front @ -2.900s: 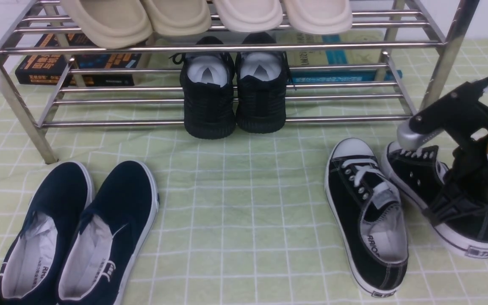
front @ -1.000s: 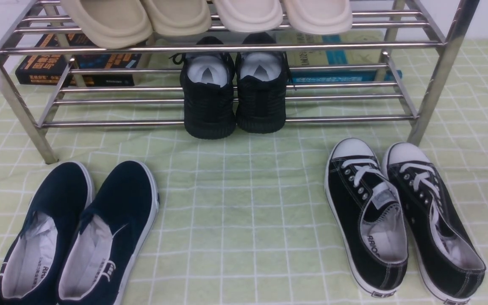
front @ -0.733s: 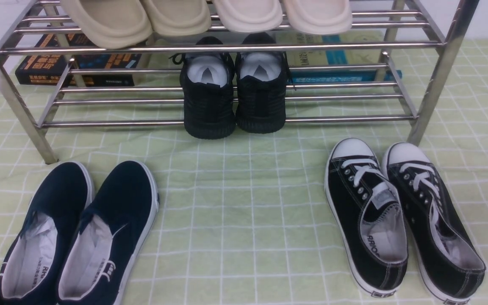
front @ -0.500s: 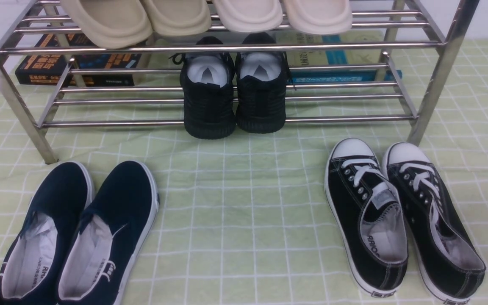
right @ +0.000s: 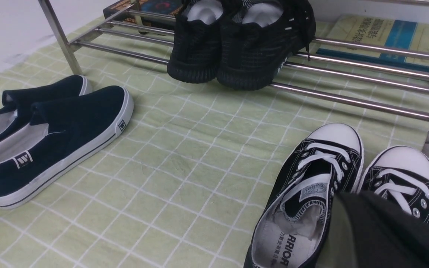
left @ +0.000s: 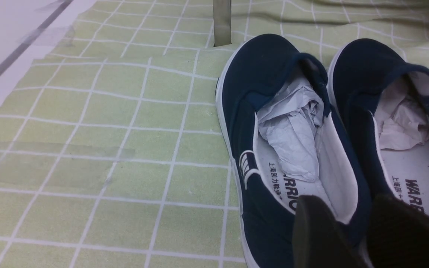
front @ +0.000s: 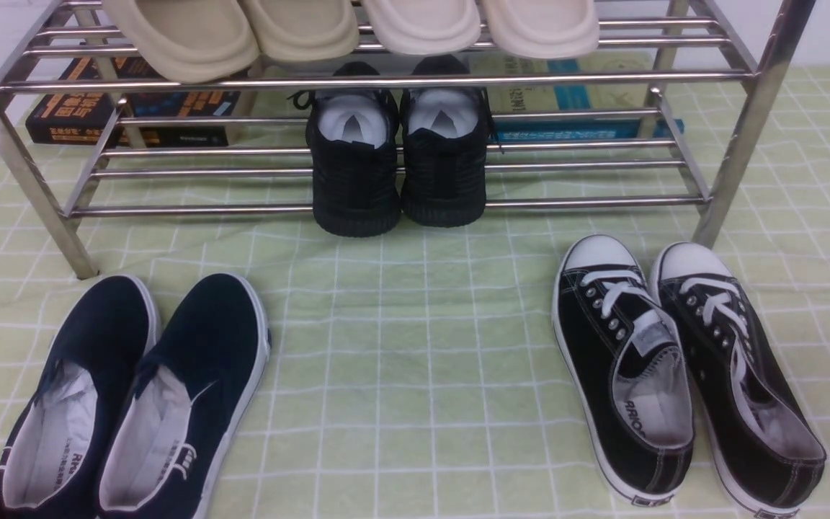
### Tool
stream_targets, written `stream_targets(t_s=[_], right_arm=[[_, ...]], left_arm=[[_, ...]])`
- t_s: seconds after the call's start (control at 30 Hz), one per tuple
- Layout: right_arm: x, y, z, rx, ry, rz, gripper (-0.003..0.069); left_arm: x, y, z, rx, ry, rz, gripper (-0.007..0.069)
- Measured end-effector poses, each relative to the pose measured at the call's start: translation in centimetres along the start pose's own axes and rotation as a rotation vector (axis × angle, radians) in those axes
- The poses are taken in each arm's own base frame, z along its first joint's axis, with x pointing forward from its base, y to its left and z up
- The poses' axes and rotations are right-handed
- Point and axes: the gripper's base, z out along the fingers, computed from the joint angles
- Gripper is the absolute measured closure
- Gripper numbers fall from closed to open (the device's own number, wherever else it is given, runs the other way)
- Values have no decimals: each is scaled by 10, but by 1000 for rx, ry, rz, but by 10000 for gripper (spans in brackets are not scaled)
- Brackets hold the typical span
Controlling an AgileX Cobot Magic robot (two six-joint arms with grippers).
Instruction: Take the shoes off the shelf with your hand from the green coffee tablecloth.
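Jaws on both sides can't be judged from these views, but the right gripper (right: pixel 382 230) has pulled back off the shoes (front: pixel 681 375), now paired on the tablecloth (front: pixel 415 346) beside the shelf (front: pixel 739 144) leg — looks placed, done.

Counts: ten shoes, one rack, one cloth, two books.

Two black canvas lace-up sneakers (front: pixel 681 375) are counted on one green checked tablecloth (front: pixel 415 360); two navy slip-ons (front: pixel 127 396) are counted there too. Two all-black knit sneakers (front: pixel 397 155) are seen on the lower tier of one steel shelf (front: pixel 735 137), four beige shoes (front: pixel 350 29) on the upper. Two books are counted behind: one dark (front: pixel 76 108), one pale with blue (front: pixel 573 101).
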Motion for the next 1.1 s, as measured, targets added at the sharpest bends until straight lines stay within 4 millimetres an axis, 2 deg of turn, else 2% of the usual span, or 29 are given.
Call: stream_targets(t_s=[0.43,0.5,0.63,0.7,0.87,1.03,1.1], right_arm=[[4,-1,2,3,9,-1,650],[14,-4,4,21,11,-13,648],[53,-18,8,119,6,1,643],[64,-22,8,150,4,6,641],[112,-39,5,330,0,-11,634],[140,-47,4,432,-26,27,630],[141,-48,4,455,-36,36,626]], left_arm=[[0,0,0,0,0,0,385],[0,0,0,0,0,0,385],[0,0,0,0,0,0,385],[0,0,0,0,0,0,385],[0,0,0,0,0,0,385],[0,0,0,0,0,0,385],[0,0,0,0,0,1,385]])
